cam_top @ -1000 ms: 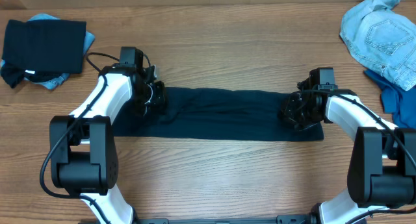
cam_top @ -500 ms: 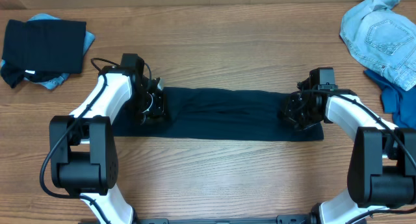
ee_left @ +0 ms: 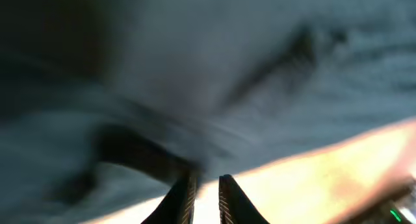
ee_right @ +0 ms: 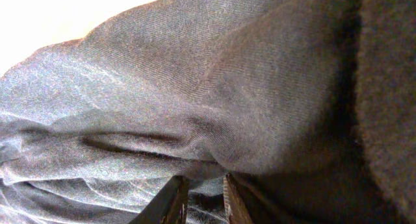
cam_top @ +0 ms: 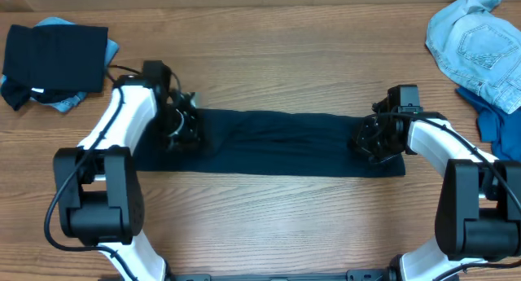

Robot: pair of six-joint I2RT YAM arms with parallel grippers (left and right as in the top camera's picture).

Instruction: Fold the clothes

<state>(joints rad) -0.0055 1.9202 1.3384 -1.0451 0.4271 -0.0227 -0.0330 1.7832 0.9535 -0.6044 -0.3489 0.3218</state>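
A dark navy shirt [cam_top: 277, 142], one of the clothes, lies across the middle of the wooden table as a long flat strip. My left gripper [cam_top: 181, 128] is at its left end and my right gripper [cam_top: 370, 141] at its right end. The left wrist view is blurred. There the left gripper [ee_left: 207, 177] has its jaws nearly together, a fold of the shirt [ee_left: 195, 68] at their tips and bright table behind. In the right wrist view the right gripper [ee_right: 205, 178] is shut on a bunched fold of the shirt [ee_right: 227, 87].
A folded black piece [cam_top: 55, 57] lies on a light blue one [cam_top: 65, 104] at the back left. A pale denim garment [cam_top: 476, 45] and a mid-blue piece [cam_top: 496, 122] lie at the back right. The table's front strip [cam_top: 269, 224] shows bare wood.
My left arm has shifted slightly up and toward the front, and the shirt's left end has gone with it. The right arm and its grip have not moved.
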